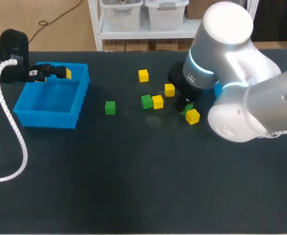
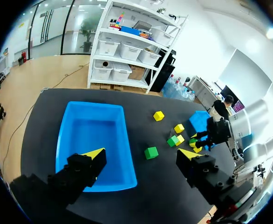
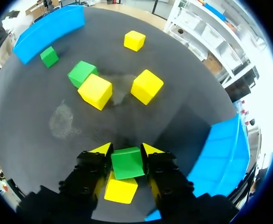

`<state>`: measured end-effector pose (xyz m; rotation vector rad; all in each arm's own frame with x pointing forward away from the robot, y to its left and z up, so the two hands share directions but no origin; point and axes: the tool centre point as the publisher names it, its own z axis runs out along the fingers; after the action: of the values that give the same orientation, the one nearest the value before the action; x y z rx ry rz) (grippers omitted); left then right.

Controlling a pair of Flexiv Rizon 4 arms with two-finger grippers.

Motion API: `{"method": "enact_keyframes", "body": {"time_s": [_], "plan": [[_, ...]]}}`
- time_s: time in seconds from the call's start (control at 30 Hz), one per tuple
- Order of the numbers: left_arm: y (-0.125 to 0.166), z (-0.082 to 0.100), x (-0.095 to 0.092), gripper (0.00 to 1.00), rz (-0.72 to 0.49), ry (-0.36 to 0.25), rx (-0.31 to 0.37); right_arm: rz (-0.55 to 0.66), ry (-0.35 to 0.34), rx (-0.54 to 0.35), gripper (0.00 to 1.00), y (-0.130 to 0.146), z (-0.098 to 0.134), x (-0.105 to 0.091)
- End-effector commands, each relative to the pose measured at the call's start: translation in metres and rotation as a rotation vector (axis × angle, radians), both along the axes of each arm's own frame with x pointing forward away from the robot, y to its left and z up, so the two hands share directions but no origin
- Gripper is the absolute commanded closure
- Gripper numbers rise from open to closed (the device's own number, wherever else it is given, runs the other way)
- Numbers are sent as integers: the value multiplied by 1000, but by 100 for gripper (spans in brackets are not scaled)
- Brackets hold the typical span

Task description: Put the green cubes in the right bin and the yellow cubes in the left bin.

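The right gripper [image 3: 126, 151] is closed on a green cube [image 3: 127, 164], both fingers touching it, with a yellow cube [image 3: 120, 190] beside it, near the right bin [image 3: 220, 154]. The left gripper [image 2: 141, 156] hangs wide open and empty above the left bin [image 2: 92, 135].

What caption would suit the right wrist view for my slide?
Right end effector shut on a small green cube, a small yellow cube close beside it.

Three green cubes [image 1: 110, 107], four yellow [image 1: 143, 75], two bins [image 1: 50, 98].
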<state>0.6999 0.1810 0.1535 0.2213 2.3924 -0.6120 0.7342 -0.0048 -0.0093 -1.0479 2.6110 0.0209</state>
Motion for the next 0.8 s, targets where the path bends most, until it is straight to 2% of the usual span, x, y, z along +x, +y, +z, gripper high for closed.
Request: {"method": "enact_keyframes", "body": {"time_s": [0.03, 0.23, 0.3, 0.33, 0.4, 0.43, 0.53, 0.6, 0.7, 0.8], "plan": [[3, -2, 0, 0, -8, -8, -12, 7, -45, 10, 100, 1, 13, -13], [3, -2, 0, 0, -8, -8, -12, 19, -135, 58, 100, 7, 51, -12], [3, -2, 0, 0, -8, -8, -12, 10, -179, 84, 100, 5, 71, -9], [3, -2, 0, 0, -8, -8, -12, -5, -219, 102, 100, 2, 89, -5], [3, -2, 0, 0, -8, -8, -12, -33, -271, 124, 100, -6, 112, 1], [3, -2, 0, 0, -8, -8, -12, -66, -310, 140, 100, -15, 129, 7], [3, -2, 0, 0, -8, -8, -12, -177, -388, 166, 100, -45, 162, 24], [3, -2, 0, 0, -8, -8, -12, -251, -421, 171, 100, -69, 176, 32], [3, -2, 0, 0, -8, -8, -12, -357, -427, 168, 100, -102, 180, 43], [3, -2, 0, 0, -8, -8, -12, -432, -416, 157, 100, -125, 175, 45]]}}
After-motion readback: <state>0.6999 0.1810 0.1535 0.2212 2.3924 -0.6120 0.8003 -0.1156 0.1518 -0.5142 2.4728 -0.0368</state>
